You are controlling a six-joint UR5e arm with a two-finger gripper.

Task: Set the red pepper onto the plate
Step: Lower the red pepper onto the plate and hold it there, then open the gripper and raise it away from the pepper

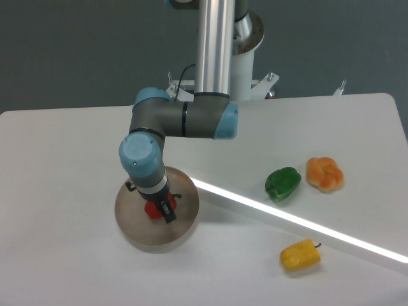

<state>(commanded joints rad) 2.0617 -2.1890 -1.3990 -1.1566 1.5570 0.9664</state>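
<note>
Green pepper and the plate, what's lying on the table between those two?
In the camera view, no object lies between the green pepper and the plate: just bare white table, crossed by a bright strip of light.

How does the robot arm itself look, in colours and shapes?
The arm has grey cylindrical joints with light blue round caps and a shiny silver tube as its upper link. The hand is small and black. A thin black cable runs behind the arm.
</note>
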